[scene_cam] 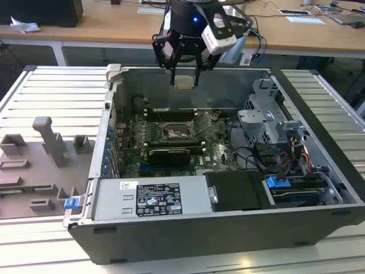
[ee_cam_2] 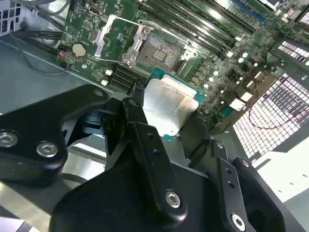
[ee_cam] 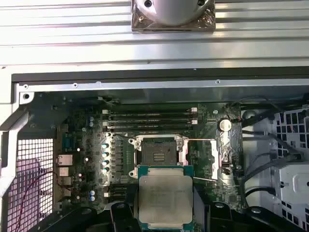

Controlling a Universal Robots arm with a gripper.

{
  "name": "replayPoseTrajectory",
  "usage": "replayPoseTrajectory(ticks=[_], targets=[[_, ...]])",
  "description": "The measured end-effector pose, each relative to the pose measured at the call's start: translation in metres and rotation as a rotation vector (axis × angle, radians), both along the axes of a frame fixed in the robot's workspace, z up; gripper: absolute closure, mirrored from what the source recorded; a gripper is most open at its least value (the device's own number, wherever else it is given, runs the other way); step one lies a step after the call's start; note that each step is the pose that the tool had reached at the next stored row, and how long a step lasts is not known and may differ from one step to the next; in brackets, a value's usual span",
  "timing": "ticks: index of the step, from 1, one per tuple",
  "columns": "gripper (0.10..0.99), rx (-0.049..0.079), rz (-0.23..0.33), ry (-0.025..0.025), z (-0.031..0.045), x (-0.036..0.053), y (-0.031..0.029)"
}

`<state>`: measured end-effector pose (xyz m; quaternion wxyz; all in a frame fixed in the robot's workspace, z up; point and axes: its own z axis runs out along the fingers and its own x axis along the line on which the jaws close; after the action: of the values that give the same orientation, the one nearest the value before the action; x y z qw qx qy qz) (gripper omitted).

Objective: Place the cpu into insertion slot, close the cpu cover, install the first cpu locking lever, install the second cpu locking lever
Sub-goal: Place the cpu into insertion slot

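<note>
My gripper [scene_cam: 184, 80] hangs above the open computer case, in front of its far wall, shut on the cpu [scene_cam: 183, 82]. In both wrist views the cpu [ee_cam_2: 169, 108] [ee_cam: 165, 198] lies flat between the black fingers [ee_cam_2: 140, 121], its pale metal top showing. Well below it on the green board sits the insertion slot [scene_cam: 178, 132] [ee_cam: 158, 153] [ee_cam_2: 159, 48], dark and uncovered. The cpu cover [ee_cam: 208, 157] [ee_cam_2: 115, 35], a silver frame, stands swung open beside the slot.
Long memory slots [ee_cam: 149, 118] run beside the socket. A black card [scene_cam: 169, 155] lies across the board in front of it. A labelled grey power box [scene_cam: 151, 200] fills the case front, a drive cage [scene_cam: 268, 120] with cables the exterior view's right. Grey fixture blocks [scene_cam: 48, 142] stand outside.
</note>
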<state>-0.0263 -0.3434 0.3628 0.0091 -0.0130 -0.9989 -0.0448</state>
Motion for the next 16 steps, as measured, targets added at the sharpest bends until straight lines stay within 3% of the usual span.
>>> replayPoseTrajectory(ticks=[9, 16], targets=[[0.545, 0.0, -0.061, 0.0, -0.0003, 0.0, 0.0], [0.545, 0.0, -0.206, -0.0001, -0.0026, 0.0, 0.0]])
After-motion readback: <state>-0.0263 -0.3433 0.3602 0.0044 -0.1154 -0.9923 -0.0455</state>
